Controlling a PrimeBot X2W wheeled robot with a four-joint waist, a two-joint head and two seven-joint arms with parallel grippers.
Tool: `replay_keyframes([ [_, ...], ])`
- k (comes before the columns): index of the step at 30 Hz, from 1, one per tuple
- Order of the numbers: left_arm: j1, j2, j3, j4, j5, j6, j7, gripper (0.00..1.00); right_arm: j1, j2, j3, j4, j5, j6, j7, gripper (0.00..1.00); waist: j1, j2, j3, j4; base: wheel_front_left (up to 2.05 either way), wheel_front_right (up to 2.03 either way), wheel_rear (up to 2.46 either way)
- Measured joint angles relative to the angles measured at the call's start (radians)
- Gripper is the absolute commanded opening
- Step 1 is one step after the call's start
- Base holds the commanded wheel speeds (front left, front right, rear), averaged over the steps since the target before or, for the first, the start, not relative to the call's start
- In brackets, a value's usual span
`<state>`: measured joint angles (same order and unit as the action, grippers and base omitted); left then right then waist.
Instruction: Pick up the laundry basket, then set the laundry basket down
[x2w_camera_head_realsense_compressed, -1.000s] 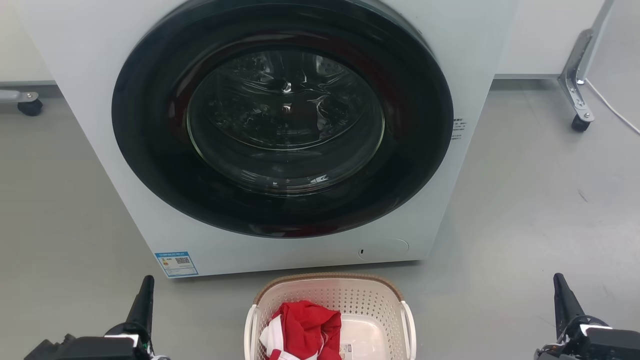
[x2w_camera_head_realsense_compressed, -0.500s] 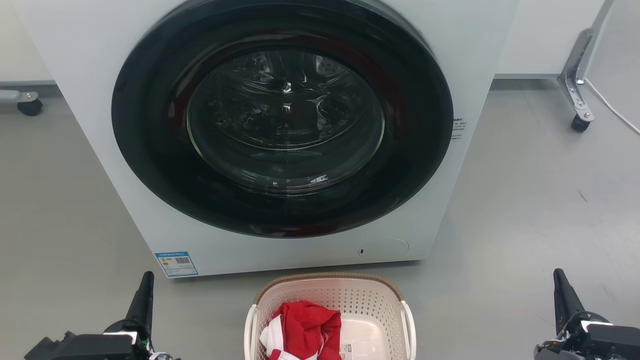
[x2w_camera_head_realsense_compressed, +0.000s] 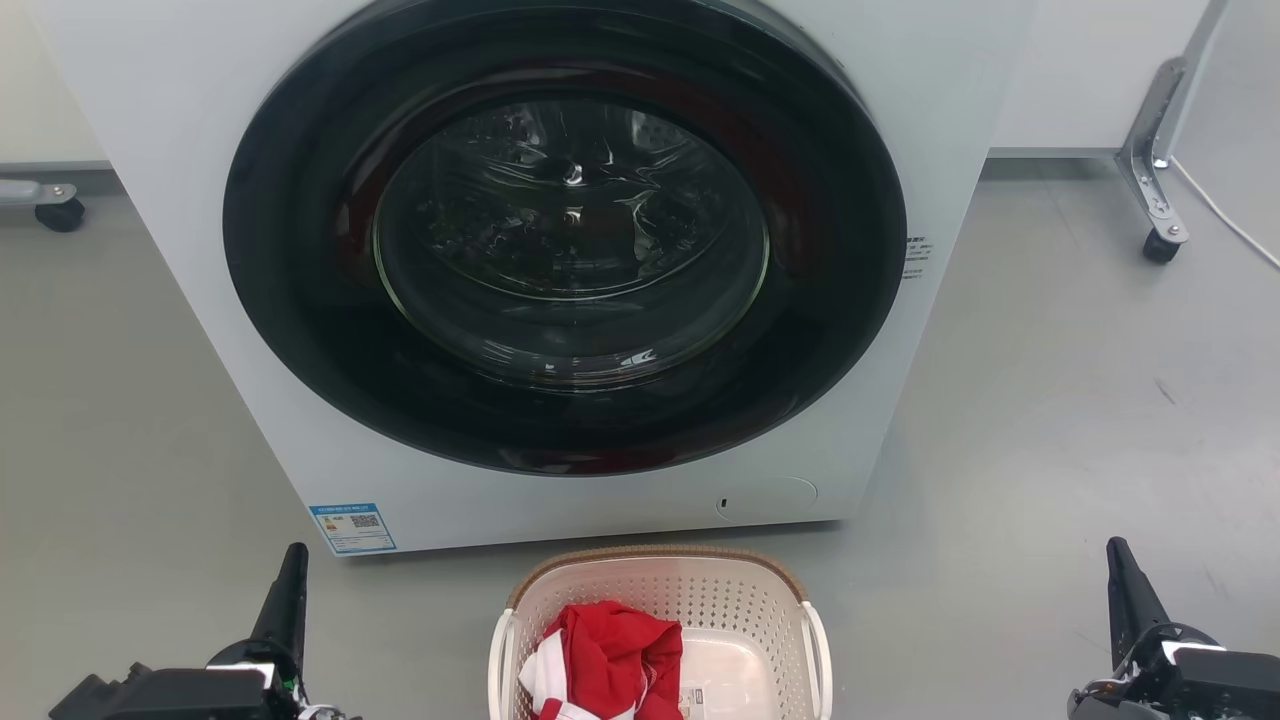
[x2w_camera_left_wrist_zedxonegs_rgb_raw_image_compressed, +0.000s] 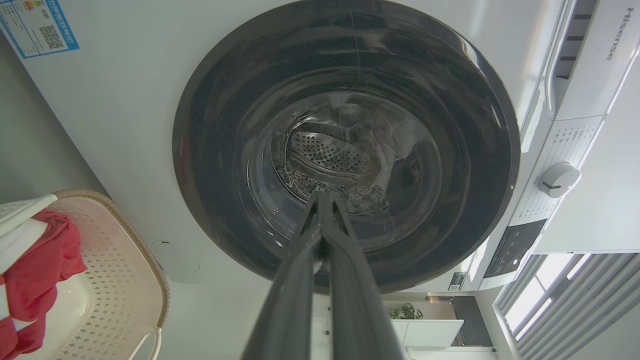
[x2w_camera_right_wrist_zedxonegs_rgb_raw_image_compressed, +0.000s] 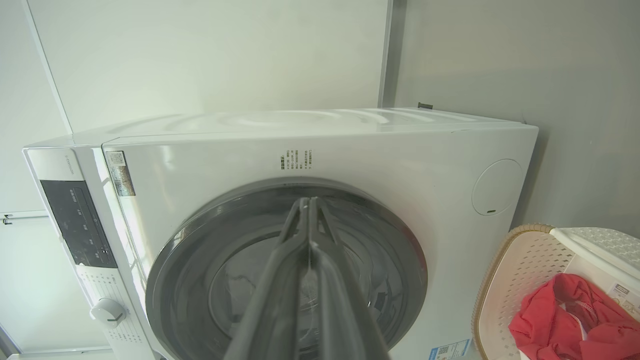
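Laundry basket (x2w_camera_head_realsense_compressed: 660, 630): on the floor (x2w_camera_head_realsense_compressed: 1050, 420), directly before the washing machine (x2w_camera_head_realsense_compressed: 560, 260), centred between both tools, upright. Long axis: not determinable, near end cut off by the frame. Contents: red-and-white garment (x2w_camera_head_realsense_compressed: 605, 660), left half; bare bottom at right. Side handles facing outward, one toward each tool. Left tool (x2w_camera_head_realsense_compressed: 290, 590): fingers together, holding nothing, well apart from the basket. Right tool (x2w_camera_head_realsense_compressed: 1125, 590): same state, somewhat farther off. Judgement: two-sided inward approach required.

The laundry basket (x2w_camera_head_realsense_compressed: 660, 600) is cut off below the washing machine (x2w_camera_head_realsense_compressed: 200, 200). A red cloth (x2w_camera_head_realsense_compressed: 610, 655) hides part of its floor. The label's print is unreadable.
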<state>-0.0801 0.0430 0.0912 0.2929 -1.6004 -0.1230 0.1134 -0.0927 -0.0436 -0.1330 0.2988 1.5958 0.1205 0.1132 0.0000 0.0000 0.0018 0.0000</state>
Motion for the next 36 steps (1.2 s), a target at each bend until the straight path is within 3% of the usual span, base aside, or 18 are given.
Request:
replay_keyframes([
  [36,0.0,0.0,0.0,0.002,0.0,0.0,0.0,0.0,0.0,0.0,0.0,0.0,0.0,0.0,0.0,0.0,0.0,0.0,0.0,0.0,0.0,0.0,0.0],
])
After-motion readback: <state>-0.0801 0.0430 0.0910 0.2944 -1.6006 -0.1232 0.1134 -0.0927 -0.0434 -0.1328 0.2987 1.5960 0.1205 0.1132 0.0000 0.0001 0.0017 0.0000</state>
